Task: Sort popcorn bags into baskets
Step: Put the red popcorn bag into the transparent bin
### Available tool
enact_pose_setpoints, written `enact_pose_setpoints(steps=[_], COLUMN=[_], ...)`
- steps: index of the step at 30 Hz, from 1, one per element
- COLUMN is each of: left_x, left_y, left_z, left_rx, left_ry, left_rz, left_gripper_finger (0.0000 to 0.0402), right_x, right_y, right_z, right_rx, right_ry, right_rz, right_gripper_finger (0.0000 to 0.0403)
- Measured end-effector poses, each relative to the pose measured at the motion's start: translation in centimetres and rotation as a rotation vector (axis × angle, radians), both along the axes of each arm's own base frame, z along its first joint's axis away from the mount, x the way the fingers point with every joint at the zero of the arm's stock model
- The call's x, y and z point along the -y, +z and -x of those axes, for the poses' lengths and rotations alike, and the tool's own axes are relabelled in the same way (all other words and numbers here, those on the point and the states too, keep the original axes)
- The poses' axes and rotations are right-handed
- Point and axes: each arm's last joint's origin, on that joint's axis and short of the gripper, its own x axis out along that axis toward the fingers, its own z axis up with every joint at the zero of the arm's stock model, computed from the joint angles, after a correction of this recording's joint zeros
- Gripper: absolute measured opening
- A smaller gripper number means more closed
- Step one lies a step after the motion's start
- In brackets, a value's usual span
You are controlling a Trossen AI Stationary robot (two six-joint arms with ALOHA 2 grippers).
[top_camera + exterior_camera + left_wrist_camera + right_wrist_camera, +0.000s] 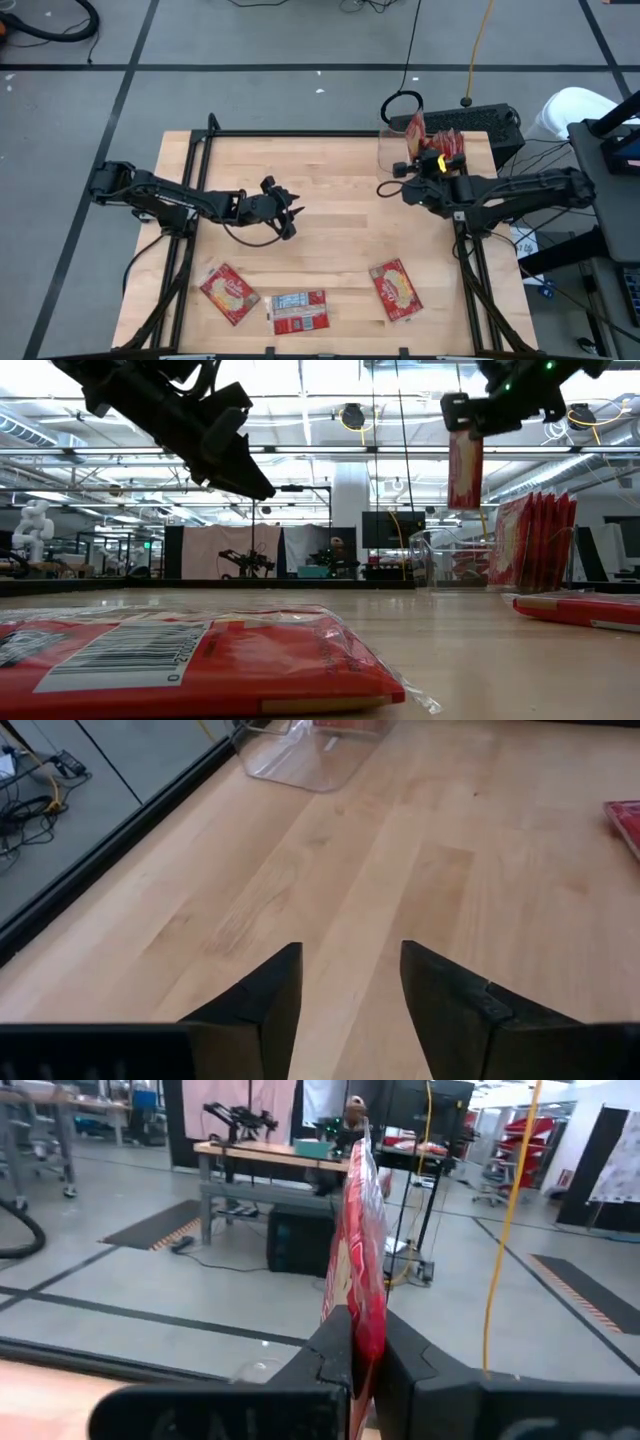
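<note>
Popcorn bags first: you've got one red bag [362, 1250] pinched edge-on in your right gripper [428, 170], hanging straight down from the clenched jaws right by the clear bin [400, 150] at the far right corner of the table [330, 230]. From the low view that bag [464, 468] dangles up in the air, clear of the tabletop, with the bin [440, 565] just behind it. The bin already has a bunch of red bags [535, 540] standing upright in it, leaning together. Three more are lying flat along the near edge: one on the left [229, 293] turned at an angle, one in the middle [299, 312] showing its white label side, and one to the right [397, 289] with the yellow round picture up. Your left gripper [287, 213] is out over bare wood around mid-table, well apart from every bag, and its wrist view shows the fingers [262, 1005] spread with nothing between them, just tabletop, with the bin's corner [300, 765] farther off.
</note>
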Motion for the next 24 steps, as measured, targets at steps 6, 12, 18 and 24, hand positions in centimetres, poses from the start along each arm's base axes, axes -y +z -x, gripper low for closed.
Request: enact_pose_setpoints(steps=[6,12,18,24], left_x=[0.0,0.0,0.0,0.0], left_y=[0.0,0.0,0.0,0.0], left_z=[0.0,0.0,0.0,0.0], left_rx=[-0.001,0.0,-0.001,-0.001], left_ry=[0.0,0.0,0.0,-0.001], left_rz=[-0.002,-0.002,-0.002,-0.003], left_gripper_finger=[0.0159,0.0153,0.0165,0.0169], right_x=[1.0,1.5,1.5,1.4], right_y=[-1.8,-3.4,-4.3,-4.9], right_z=[0.4,0.9,1.0,1.2], right_rx=[-0.017,-0.008,-0.011,-0.029], right_ry=[-0.017,-0.043,-0.041,-0.025], right_rz=[-0.047,-0.064,-0.065,-0.085], right_gripper_finger=[0.0005,0.0005,0.0006,0.0006])
